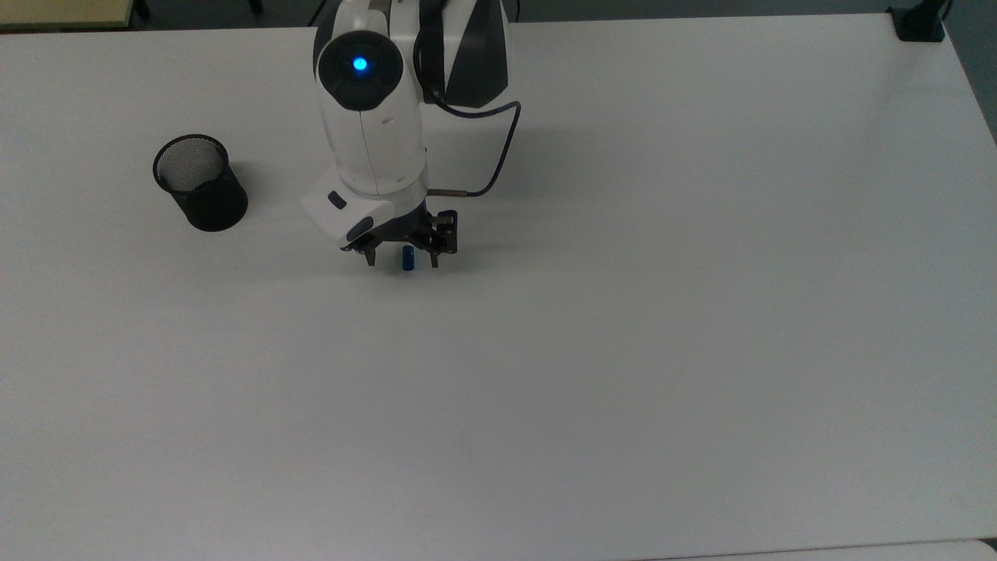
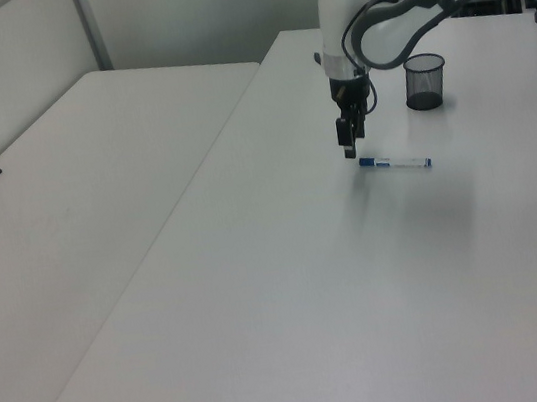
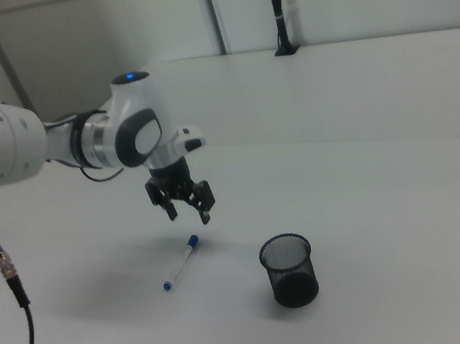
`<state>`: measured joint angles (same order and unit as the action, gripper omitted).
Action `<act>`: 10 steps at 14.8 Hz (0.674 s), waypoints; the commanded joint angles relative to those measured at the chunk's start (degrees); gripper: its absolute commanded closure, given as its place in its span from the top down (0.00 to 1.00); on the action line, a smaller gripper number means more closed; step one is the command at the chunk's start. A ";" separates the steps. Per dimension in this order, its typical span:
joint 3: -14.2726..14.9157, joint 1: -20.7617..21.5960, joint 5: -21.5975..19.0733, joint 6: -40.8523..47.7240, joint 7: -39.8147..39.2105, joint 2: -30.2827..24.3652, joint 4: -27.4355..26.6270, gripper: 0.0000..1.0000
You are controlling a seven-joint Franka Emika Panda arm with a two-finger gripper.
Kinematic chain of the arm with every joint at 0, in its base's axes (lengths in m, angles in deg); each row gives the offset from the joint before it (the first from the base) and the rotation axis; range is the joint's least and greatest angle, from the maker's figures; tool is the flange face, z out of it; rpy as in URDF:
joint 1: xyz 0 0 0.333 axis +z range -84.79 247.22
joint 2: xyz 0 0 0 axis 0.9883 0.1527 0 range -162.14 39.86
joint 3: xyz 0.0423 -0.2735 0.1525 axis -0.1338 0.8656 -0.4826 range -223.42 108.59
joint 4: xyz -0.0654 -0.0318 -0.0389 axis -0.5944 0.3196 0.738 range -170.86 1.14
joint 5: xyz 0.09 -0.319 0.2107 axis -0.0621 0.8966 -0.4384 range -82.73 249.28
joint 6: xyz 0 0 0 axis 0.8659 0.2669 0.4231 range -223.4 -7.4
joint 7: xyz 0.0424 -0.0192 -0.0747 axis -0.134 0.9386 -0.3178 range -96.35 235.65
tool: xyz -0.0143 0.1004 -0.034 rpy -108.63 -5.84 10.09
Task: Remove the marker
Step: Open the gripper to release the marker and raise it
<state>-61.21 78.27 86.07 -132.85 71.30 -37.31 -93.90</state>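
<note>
end effector (image 2: 352,145) above marker's capped end | marker (image 2: 394,163) flat on table (image 2: 292,288)

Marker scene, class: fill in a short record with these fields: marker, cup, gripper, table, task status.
marker: the marker lies flat on the table, out of the cup, blue cap end nearest the gripper
cup: black mesh cup stands upright, apart from the marker
gripper: the gripper hovers just above the cap end, fingers open, holding nothing
table: white table
task status: marker is out of the cup and released
</note>
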 commanded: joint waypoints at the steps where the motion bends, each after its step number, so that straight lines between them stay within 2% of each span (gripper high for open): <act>1: 0.37 0.39 1.07 8.41 1.86 -10.19 -1.33 1.00; 5: 0.37 0.22 1.08 20.09 2.04 -16.52 4.45 1.00; 10: 1.51 0.48 0.72 32.49 3.09 -25.75 4.82 1.00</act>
<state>-60.81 78.23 86.16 -106.23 72.38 -58.14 -87.88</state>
